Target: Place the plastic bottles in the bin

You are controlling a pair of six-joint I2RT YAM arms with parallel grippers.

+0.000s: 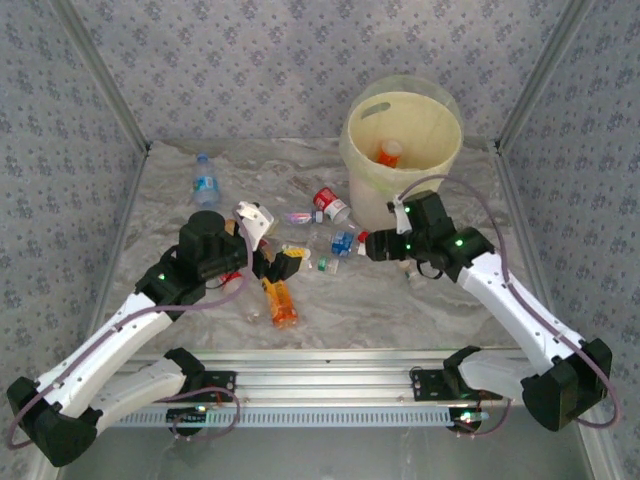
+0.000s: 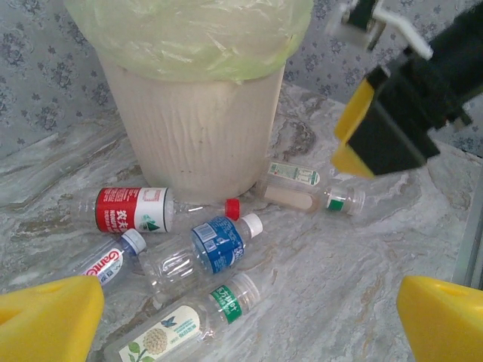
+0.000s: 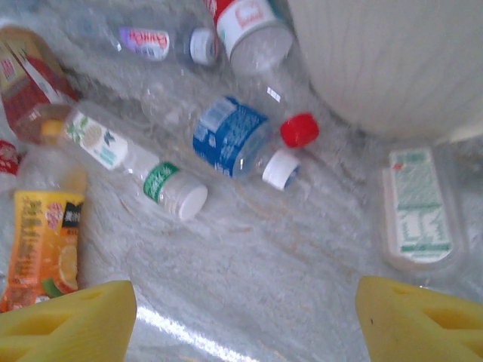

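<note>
Well, far left on the table [image 1: 420,310] a lone bottle [image 1: 205,180] lies by itself. The left gripper [image 1: 278,262] is wide open and empty, near an orange bottle [image 1: 282,302]. A red bottle [image 1: 330,204] and a blue bottle [image 1: 342,242] lie near the bin [image 1: 400,190]. The right gripper [image 1: 370,245] is open and empty too. One orange bottle [image 1: 388,152] is inside the bin.

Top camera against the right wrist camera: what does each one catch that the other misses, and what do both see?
Top: the bin's inside with an orange bottle in it, a lone bottle at far left, both arms. Right wrist: the green print on a flat bottle beside the bin. Both: the bin's wall, the blue-label bottle, the orange juice bottle.
</note>
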